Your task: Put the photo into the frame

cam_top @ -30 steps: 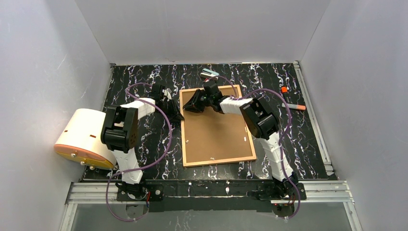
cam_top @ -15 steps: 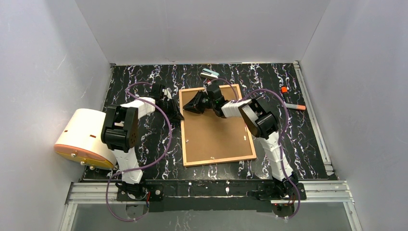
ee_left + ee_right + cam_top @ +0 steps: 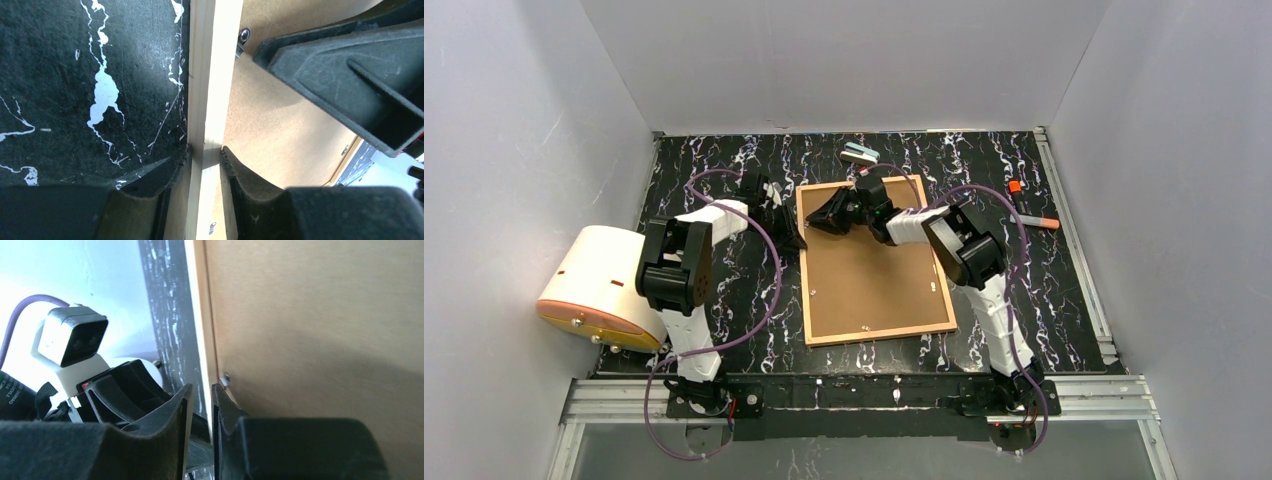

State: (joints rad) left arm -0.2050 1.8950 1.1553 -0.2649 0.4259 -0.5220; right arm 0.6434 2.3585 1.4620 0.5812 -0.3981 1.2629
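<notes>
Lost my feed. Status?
Left gripper pinching the frame left rail. Right gripper nearly shut near its retaining clip. Brown backing board up; photo unseen.

overhead view facing down, wrist views close-up

Table (image 3: 724,160): black top veined with white, marble-look, scuffed and scratched in the left wrist view. Three plain pale grey walls enclose it: back wall (image 3: 844,60), left wall (image 3: 504,150), right wall (image 3: 1184,150). Metal rail (image 3: 874,392) along the near edge; a second rail (image 3: 1074,240) runs up the right side. Light even and diffuse, soft shadows only. Below the near rail, a grey floor strip (image 3: 874,455). Off the table's left edge, against the left wall, a cream cylinder with an orange rim (image 3: 599,285), lying on its side.
</notes>
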